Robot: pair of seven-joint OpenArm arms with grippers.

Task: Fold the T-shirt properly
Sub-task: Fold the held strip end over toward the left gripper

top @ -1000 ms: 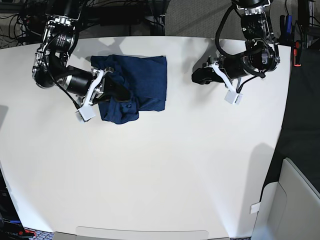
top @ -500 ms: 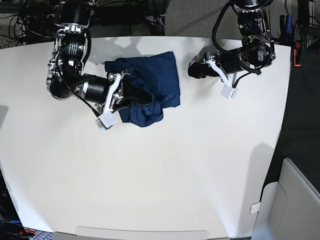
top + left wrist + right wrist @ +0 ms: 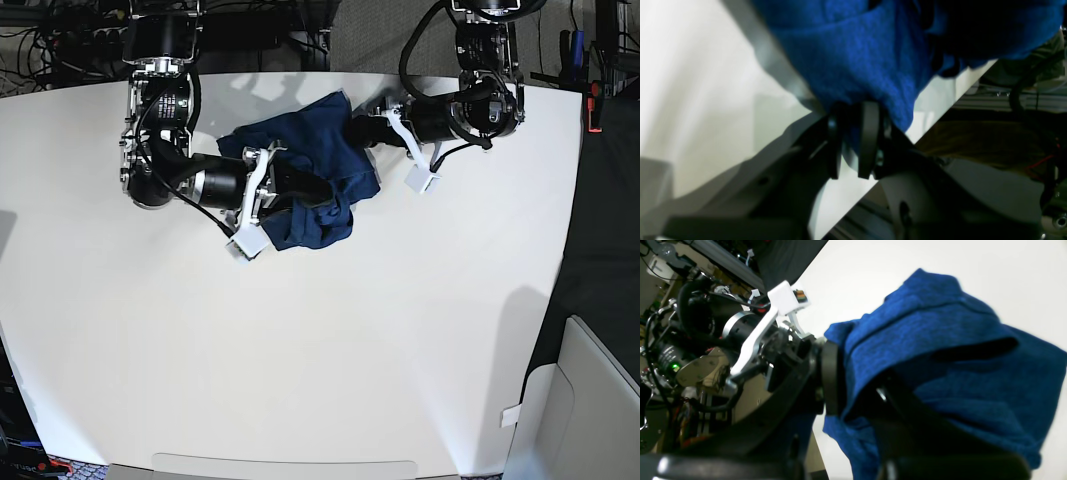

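Both arms meet at the shirt.
Our left end effector (image 3: 365, 130) has reached the T-shirt (image 3: 315, 180), upper centre of the bench (image 3: 400, 330), closed and empty at its edge; our right end effector (image 3: 305, 188) stays clamped, dragging the bundle rightward for folding.

The counter (image 3: 330, 380) is a white, matte surface with a curved far edge. Behind it, black cables (image 3: 60, 40) run in tangles along the floor. A pale grey bin (image 3: 590, 400) stands beyond the near right corner. Red and blue tools (image 3: 585, 60) sit at the far right.
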